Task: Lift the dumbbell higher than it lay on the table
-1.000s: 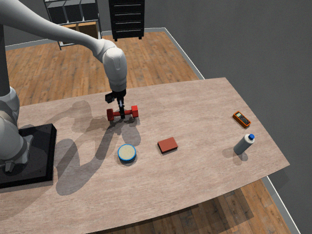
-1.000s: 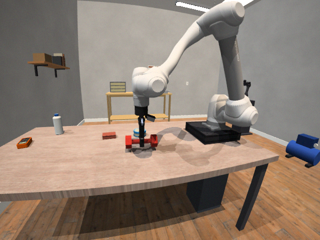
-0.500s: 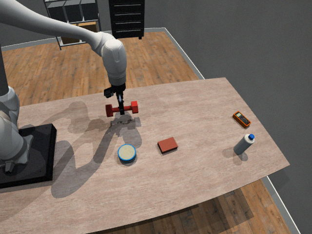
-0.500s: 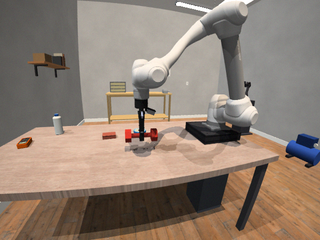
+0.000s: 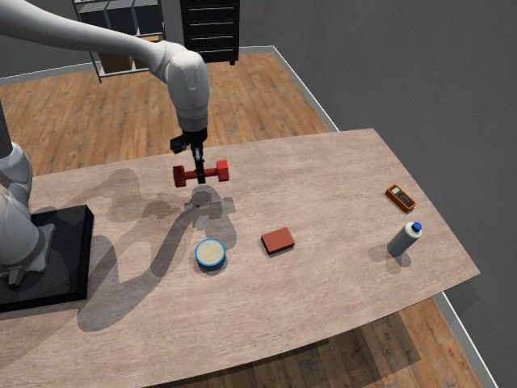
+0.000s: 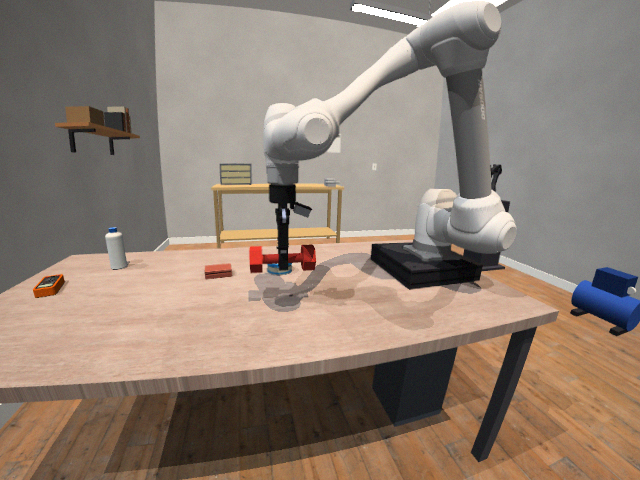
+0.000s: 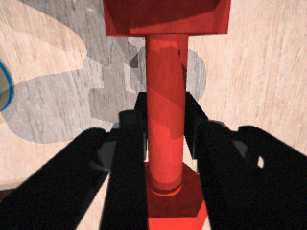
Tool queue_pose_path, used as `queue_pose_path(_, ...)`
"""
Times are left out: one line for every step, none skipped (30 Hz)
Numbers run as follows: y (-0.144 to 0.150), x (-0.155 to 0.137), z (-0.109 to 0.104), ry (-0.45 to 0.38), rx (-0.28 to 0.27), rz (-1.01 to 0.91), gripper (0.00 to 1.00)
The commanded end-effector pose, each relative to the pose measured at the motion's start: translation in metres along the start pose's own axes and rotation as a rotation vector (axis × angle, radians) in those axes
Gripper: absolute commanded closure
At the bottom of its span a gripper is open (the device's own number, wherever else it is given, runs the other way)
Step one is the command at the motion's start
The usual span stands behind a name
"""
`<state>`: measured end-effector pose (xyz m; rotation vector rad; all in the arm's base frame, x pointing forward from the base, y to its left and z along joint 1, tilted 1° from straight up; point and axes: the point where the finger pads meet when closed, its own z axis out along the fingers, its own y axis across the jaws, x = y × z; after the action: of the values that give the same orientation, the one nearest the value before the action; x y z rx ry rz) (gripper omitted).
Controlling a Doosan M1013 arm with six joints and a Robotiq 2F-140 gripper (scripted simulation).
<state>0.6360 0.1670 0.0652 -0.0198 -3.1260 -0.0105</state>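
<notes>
A grey-walled room with a plank floor surrounds the wooden bench (image 5: pixel 334 317), on which we see the white arm mounted on a black base plate (image 5: pixel 79 221) at the left edge in the top view. We note the gripper (image 5: pixel 200 179) pointing straight down, its black fingers clamped on the middle of the bar of the red dumbbell (image 5: pixel 222 170). The dumbbell hangs level in the air above the bench, toward the far edge, and its shadow lies apart from it on the wood. Nearer the front edge we find a blue-rimmed round dish (image 5: pixel 210 252) and a red block (image 5: pixel 277 239). Toward the right edge stand a white bottle (image 5: pixel 403 238) and an orange multimeter (image 5: pixel 400 197).
</notes>
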Motion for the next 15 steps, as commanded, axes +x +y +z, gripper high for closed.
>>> queue_pose_path(0.0, -0.001, -0.008, -0.001, -0.001, 0.0, 0.9)
queue_pose_path(0.0, -0.001, -0.01, -0.001, -0.001, 0.0, 0.9)
queue_pose_path(0.0, 0.0, -0.012, -0.001, -0.001, 0.0, 0.9)
queue_pose_path(0.0, 0.0, -0.013, -0.001, -0.001, 0.0, 0.9)
queue_pose_path(0.0, 0.0, -0.015, -0.001, -0.001, 0.0, 0.9)
queue_pose_path(0.0, 0.0, -0.016, -0.001, -0.001, 0.0, 0.9)
queue_pose_path(0.0, 0.0, -0.017, -0.001, -0.001, 0.0, 0.9)
queue_pose_path(0.0, 0.0, -0.018, -0.001, -0.001, 0.0, 0.9)
queue_pose_path(0.0, 0.0, -0.019, -0.001, -0.001, 0.0, 0.9)
queue_pose_path(0.0, 0.0, -0.02, -0.001, -0.001, 0.0, 0.9)
queue_pose_path(0.0, 0.0, -0.02, -0.001, -0.001, 0.0, 0.9)
queue_pose_path(0.0, 0.0, -0.021, -0.001, -0.001, 0.0, 0.9)
queue_pose_path(0.0, 0.0, -0.021, -0.001, -0.001, 0.0, 0.9)
queue_pose_path(0.0, 0.0, -0.021, -0.001, -0.001, 0.0, 0.9)
queue_pose_path(0.0, 0.0, -0.021, -0.001, -0.001, 0.0, 0.9)
